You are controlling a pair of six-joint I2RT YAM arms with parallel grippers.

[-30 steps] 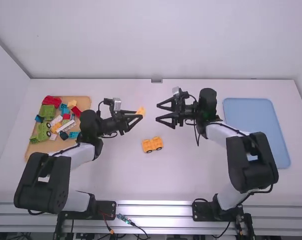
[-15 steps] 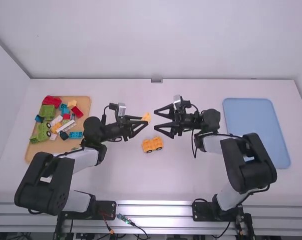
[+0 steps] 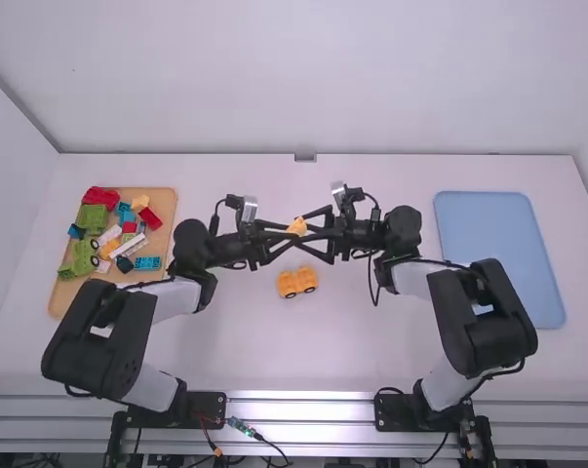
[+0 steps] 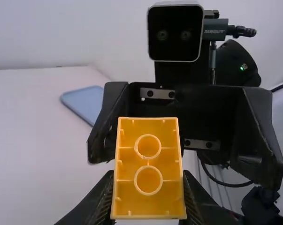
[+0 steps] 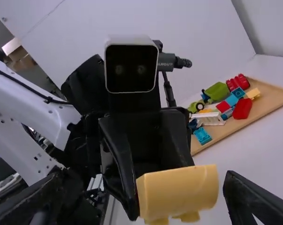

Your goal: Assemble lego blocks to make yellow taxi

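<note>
In the high view, the wheeled yellow car base (image 3: 296, 282) stands on the table (image 3: 235, 341), apparently the taxi's lower part. The curved yellow brick (image 3: 296, 226) is off it, between the left tool (image 3: 293, 232) and right tool (image 3: 307, 231). Passing it over, seating it on the base and perhaps adding more seem left. Loose blocks crowd the wooden tray (image 3: 164, 200); the blue tray (image 3: 484, 210) lies beyond the right arm.

In the left wrist view, the left tool is closed on the brick, whose hollow underside shows two round tubes. The right tool faces it, spread wide.

In the right wrist view, the right tool's fingers stand wide apart, holding nothing, the brick between them; the opposing fingers, so close, could get in the way
</note>
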